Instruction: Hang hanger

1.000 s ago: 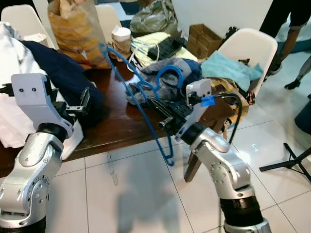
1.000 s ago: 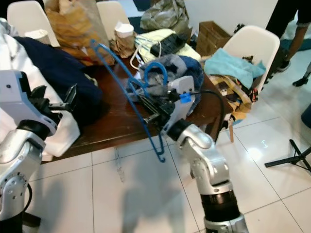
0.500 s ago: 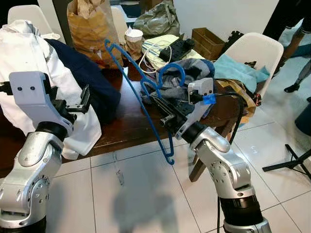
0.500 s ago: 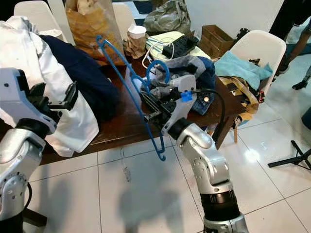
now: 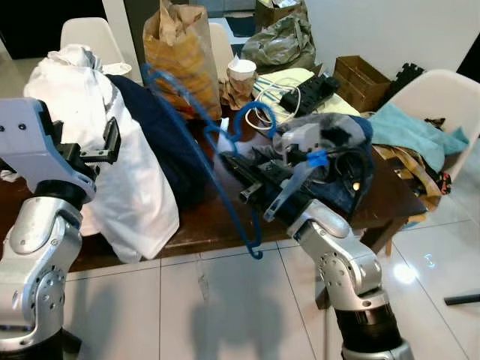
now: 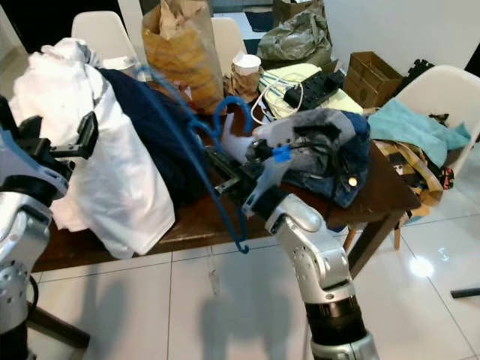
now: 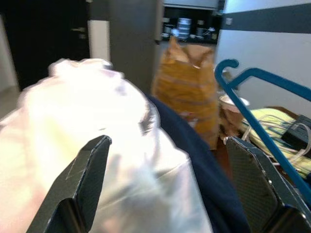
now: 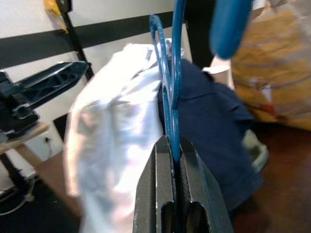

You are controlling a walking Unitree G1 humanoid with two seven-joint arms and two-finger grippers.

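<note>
The right tool (image 5: 251,180), at the centre of the frame, is clamped with both fingers together on the upper part of the blue hanger (image 5: 196,135), which is carried tilted above the dark wooden desk (image 5: 217,217), its hook raised at centre and one end dipping past the desk edge. The left tool (image 5: 112,142), at the left of the frame, is held with its fingers apart and empty beside the white garment (image 5: 120,172) and the navy garment (image 5: 169,142). For a clean hang, the grip should be kept firm so the hanger is not allowed to pivot, the hook should be kept uppermost, and the hanger should be carried clear of the clothes pile (image 5: 330,146) and the brown paper bag (image 5: 180,52).
</note>
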